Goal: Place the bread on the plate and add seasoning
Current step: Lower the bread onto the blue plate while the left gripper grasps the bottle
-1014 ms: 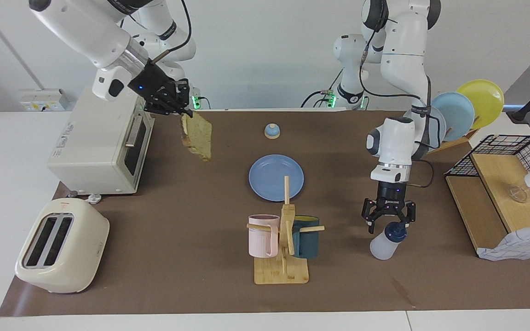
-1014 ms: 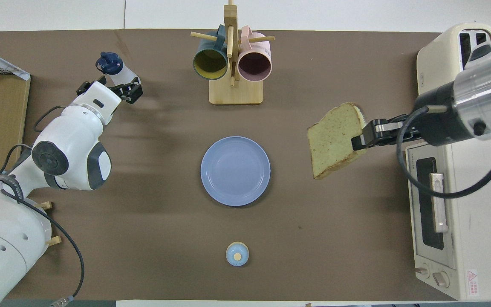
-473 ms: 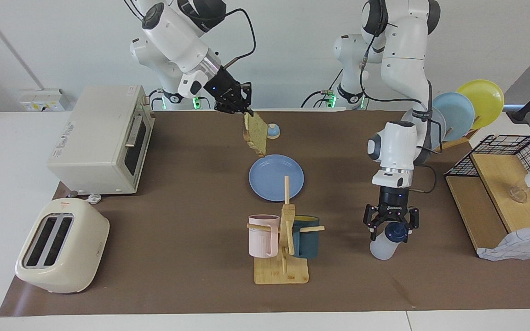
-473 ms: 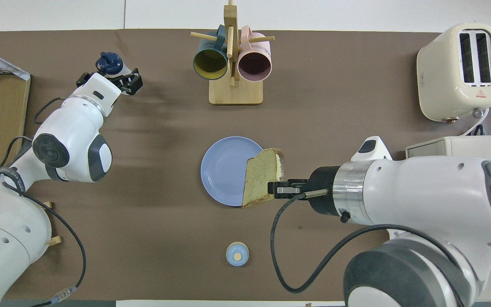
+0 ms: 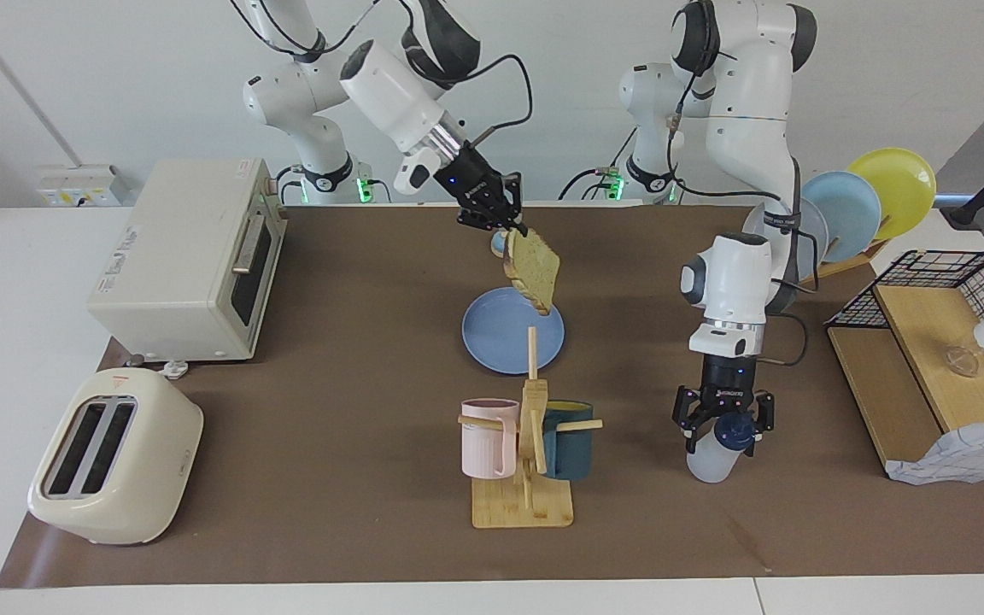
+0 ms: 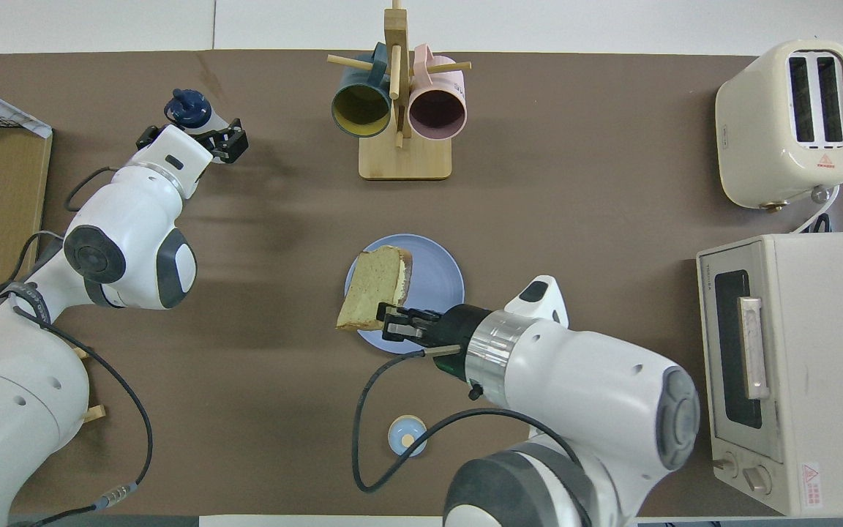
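The bread (image 5: 532,271) is gripped by the right claw (image 5: 505,227) over the plate (image 5: 497,340); the seasoning (image 5: 718,451) is straddled by the left claw (image 5: 721,424), spread apart.

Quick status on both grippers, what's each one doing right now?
Right gripper: shut on the bread, up over the plate.
Left gripper: open around the seasoning.

There were two mugs (image 5: 489,436), three racked plates (image 5: 840,213), one toaster (image 5: 114,456), one oven (image 5: 189,257).
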{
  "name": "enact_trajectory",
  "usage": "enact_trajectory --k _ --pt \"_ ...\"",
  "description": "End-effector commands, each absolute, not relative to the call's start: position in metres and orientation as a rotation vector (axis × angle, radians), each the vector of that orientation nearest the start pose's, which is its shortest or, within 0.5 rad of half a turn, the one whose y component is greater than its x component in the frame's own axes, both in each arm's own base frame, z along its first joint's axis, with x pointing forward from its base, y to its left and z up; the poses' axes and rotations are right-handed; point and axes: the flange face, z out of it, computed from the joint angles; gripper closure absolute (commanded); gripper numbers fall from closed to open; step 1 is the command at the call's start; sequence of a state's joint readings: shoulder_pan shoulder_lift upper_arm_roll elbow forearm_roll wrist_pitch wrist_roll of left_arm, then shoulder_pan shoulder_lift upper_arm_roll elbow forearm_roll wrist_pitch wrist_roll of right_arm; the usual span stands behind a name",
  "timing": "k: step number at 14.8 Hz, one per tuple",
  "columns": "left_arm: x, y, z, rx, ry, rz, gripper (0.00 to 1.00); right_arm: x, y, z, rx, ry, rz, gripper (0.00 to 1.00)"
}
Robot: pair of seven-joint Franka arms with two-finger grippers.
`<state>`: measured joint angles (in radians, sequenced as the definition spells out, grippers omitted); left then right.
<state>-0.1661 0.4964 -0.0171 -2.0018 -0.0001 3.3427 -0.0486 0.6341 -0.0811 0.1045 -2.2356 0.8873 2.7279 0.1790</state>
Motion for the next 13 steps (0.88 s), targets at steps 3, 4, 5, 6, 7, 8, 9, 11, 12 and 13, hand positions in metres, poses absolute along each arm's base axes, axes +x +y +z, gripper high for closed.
enact_trajectory --k 3,4,5,6,7,8,9,11,12,13 --pt "0.654 -0.112 0.310 -2.935 0.162 -1.359 0.23 0.429 0.350 0.429 -2.376 0.178 -0.290 1.00" --pt "0.655 -0.111 0.310 -2.935 0.160 -1.359 0.27 0.431 0.351 0.418 -2.381 0.147 -0.298 1.00" --pt "0.655 -0.110 0.310 -2.935 0.155 -1.359 0.31 0.435 0.348 0.408 -2.385 0.112 -0.337 1.00" --pt "0.655 -0.110 0.310 -2.936 0.153 -1.359 0.36 0.438 0.348 0.398 -2.375 0.105 -0.345 1.00" --pt "0.655 -0.109 0.310 -2.935 0.151 -1.359 0.42 0.441 0.346 0.395 -2.354 0.092 -0.360 1.00" --pt "0.655 -0.109 0.311 -2.933 0.151 -1.366 0.49 0.443 0.342 0.388 -2.351 0.052 -0.378 1.00" --pt "0.655 -0.110 0.310 -2.934 0.150 -1.369 0.54 0.444 0.338 0.386 -2.342 0.039 -0.393 1.00" --pt "0.655 -0.110 0.311 -2.932 0.152 -1.371 0.61 0.446 0.334 0.384 -2.329 0.061 -0.393 1.00" --pt "0.655 -0.109 0.312 -2.931 0.150 -1.373 0.63 0.446 0.332 0.382 -2.331 0.064 -0.394 1.00" --pt "0.658 -0.105 0.315 -2.924 0.145 -1.381 0.63 0.446 0.329 0.380 -2.338 0.054 -0.396 1.00"
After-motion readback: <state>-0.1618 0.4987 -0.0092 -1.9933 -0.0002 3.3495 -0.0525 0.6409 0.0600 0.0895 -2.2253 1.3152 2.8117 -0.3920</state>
